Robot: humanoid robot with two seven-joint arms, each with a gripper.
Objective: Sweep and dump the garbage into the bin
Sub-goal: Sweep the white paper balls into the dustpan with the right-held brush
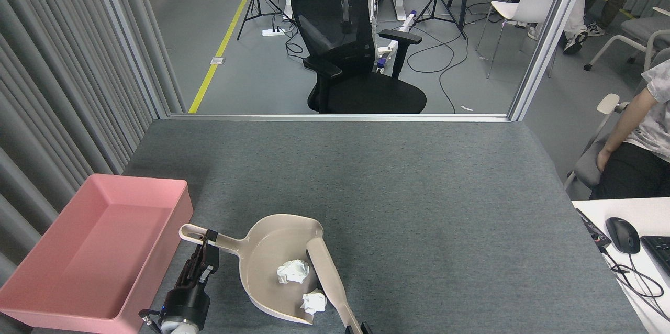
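Both pieces of garbage, two crumpled white paper balls (293, 271) (313, 301), lie inside the beige dustpan (261, 266) near the table's front edge. A beige brush (325, 274) lies across the dustpan's mouth, right behind the balls. My left gripper (208, 241) is shut on the dustpan's handle. Only the tips of my right gripper (356, 330) show at the bottom edge, shut on the brush's handle. The pink bin (104, 250) stands just left of the dustpan with nothing in it.
A grey curtain (63, 88) hangs close behind the bin. Beyond the grey table's (366, 177) far edge is a black office chair (345, 51). At the right, a seated person (638, 135) and a white desk with a mouse (623, 234).
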